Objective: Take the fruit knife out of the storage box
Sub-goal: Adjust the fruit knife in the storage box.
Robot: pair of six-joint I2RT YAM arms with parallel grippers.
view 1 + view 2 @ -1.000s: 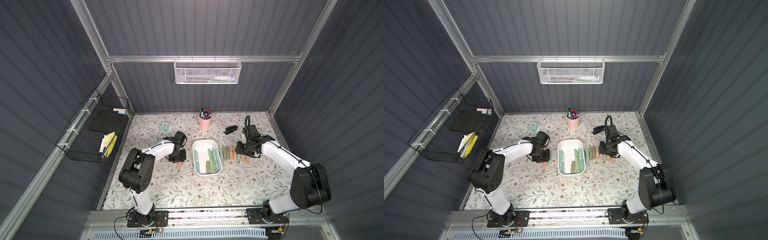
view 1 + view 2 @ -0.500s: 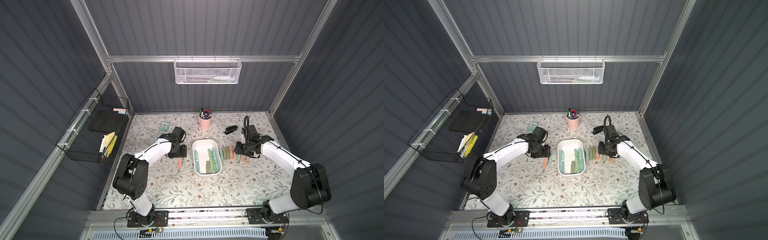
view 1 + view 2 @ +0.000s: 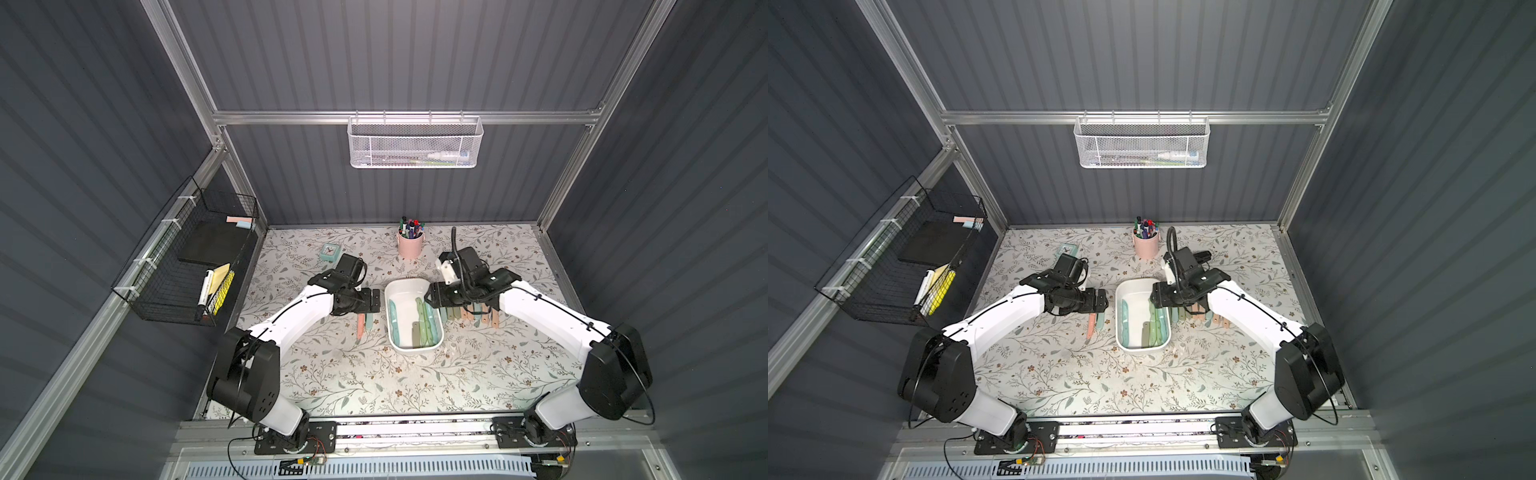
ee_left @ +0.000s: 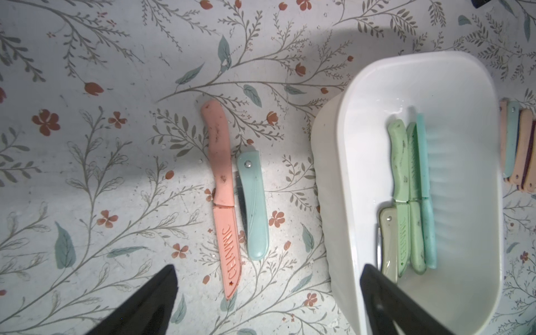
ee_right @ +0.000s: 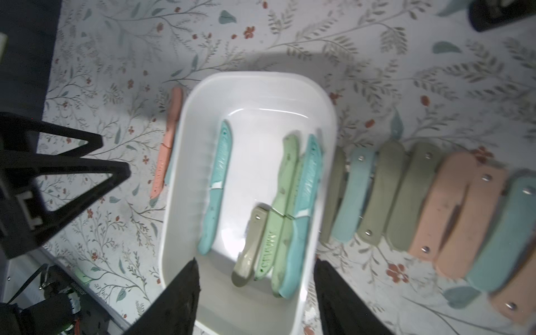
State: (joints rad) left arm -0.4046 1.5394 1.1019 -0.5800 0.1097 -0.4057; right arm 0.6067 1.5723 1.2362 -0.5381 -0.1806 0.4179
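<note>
While the left hand gapes empty, knives lie in the storage box.

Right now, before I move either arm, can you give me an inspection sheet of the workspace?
Surface: floral table cover, lightly marked.
Job's things: storage box holds a lone teal knife and a knife cluster. A pink knife and a teal folding knife lie outside on the left arm's side, and a row of folding knives on the right arm's side.
Clutter: pen cup, small clock.
Grippers: left tool open, empty, beside the box; right tool open, empty, over the box.
Cables: black cable loops over the right wrist; no snag seen.
Surroundings: white mesh basket and black wire basket on the walls.
</note>
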